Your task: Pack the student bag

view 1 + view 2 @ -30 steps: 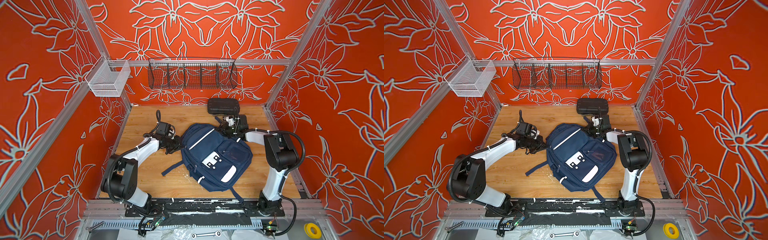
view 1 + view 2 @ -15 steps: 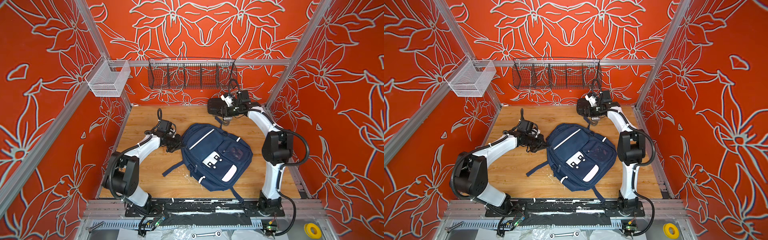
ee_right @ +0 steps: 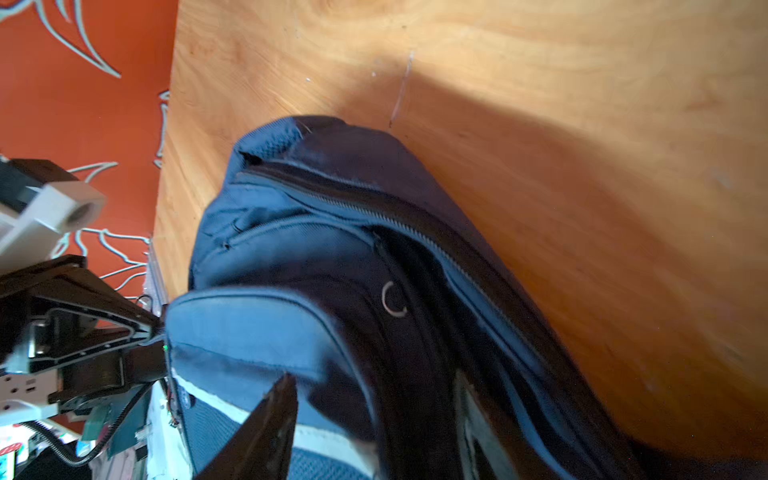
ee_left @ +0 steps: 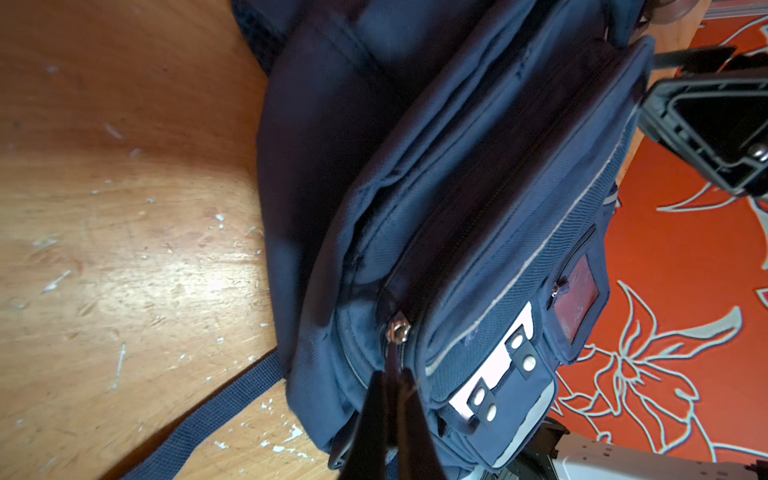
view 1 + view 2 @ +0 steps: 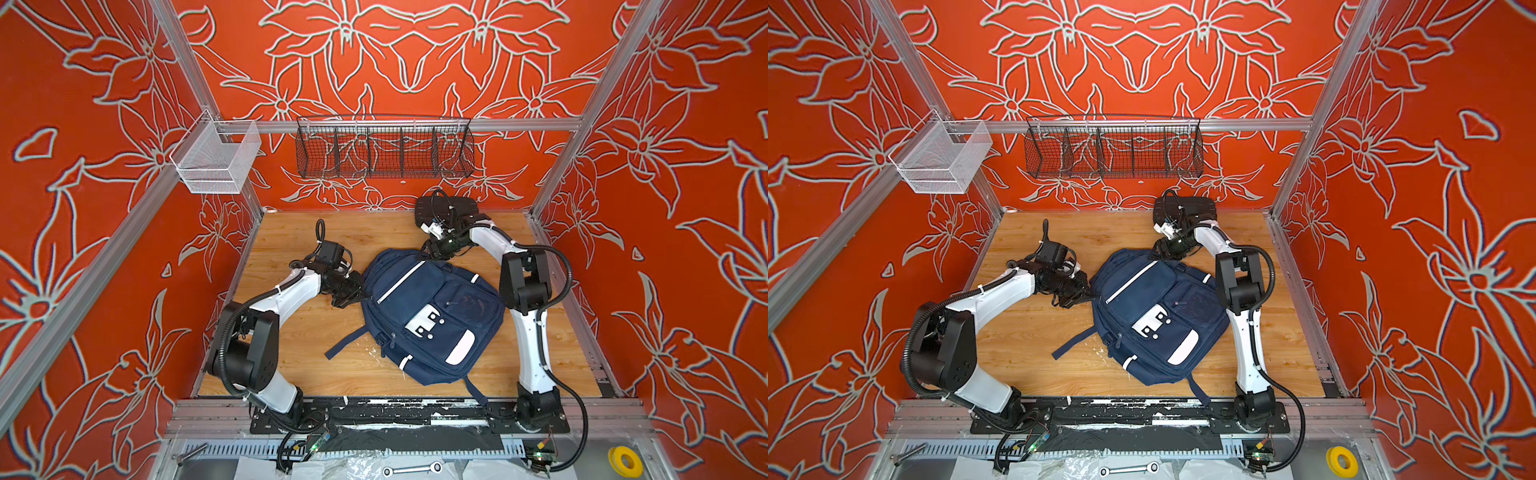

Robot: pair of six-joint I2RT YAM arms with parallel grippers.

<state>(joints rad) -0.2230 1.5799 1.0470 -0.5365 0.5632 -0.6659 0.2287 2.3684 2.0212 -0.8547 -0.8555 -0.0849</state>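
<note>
The right gripper (image 5: 433, 248), up by the black case (image 5: 461, 207) a moment ago, has dropped back to the top of the student bag (image 5: 432, 316), its fingers spread over the zipper opening. The left gripper (image 4: 388, 399) stays clamped on the zipper pull (image 4: 395, 334). The bag lies flat on the middle of the wooden table (image 5: 316, 340), so packing has probably not begun.

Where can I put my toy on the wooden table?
Biggest bare patch: the back-left corner of the table, between the left arm and the back wall. Another: the front, between the student bag's strap and the left arm's base. Crowded: back right, where the right gripper, bag top and black case cluster.
</note>
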